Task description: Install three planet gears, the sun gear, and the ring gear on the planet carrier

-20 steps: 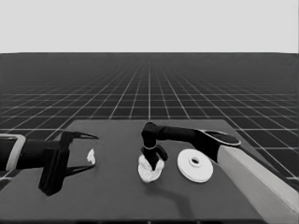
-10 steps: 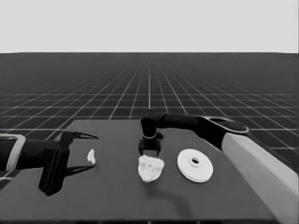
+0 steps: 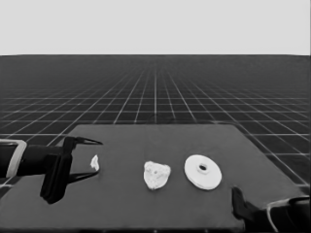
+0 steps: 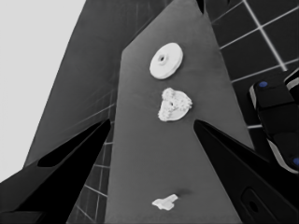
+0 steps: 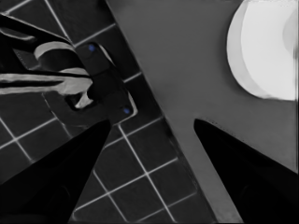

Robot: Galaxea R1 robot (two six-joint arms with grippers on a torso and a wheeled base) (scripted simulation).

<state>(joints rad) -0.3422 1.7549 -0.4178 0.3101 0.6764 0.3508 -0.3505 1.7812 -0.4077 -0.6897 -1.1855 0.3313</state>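
- The larger round part (image 3: 203,171) lies flat on the tabletop (image 3: 160,204), toward its right side, touching nothing.
- Just beside it sits the smaller round part (image 3: 156,175) with toothed gears (image 4: 174,105) clustered on top.
- The larger part looks rigid, light and smooth-faced; I judge it slippery if pinched on its flat face, so the outer rim, gripped across the disc, seems the safest hold.
- It must stay level when set over the gears, or the teeth could jam.
- The right claw (image 5: 149,128) is parked off the tabletop's near right corner, spread wide and empty.
- The left claw (image 3: 90,158) waits over the left end, wide, with a thin white piece (image 3: 95,162) lying under it, not held.
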